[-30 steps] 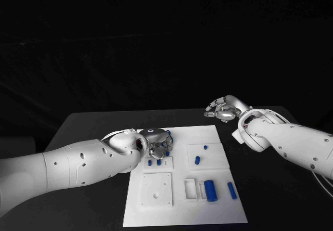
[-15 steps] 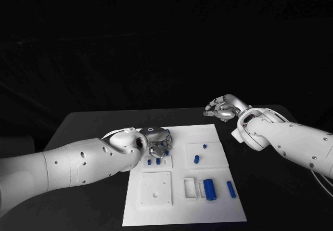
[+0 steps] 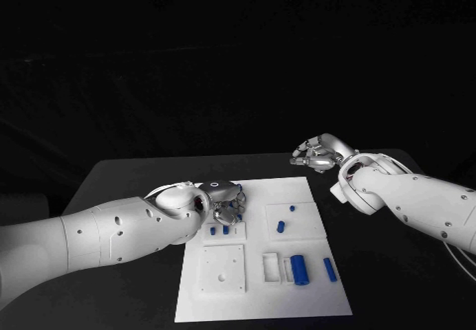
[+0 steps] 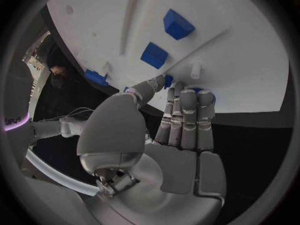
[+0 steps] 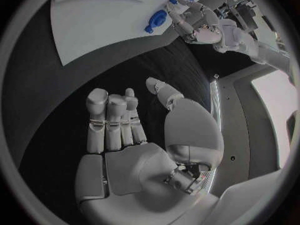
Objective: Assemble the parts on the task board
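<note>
Meanwhile, my left hand (image 3: 222,201) sits at the task board's (image 3: 260,302) far left corner, fingertips (image 4: 187,97) closing on a small blue part (image 4: 167,80) there, thumb alongside. My right hand (image 3: 318,155) hovers over the black table (image 3: 129,172) beyond the board's far right corner, fingers apart, holding nothing.

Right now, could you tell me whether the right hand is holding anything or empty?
Empty. The right hand hangs over bare black table beside the task board, fingers apart, nothing between them.
</note>
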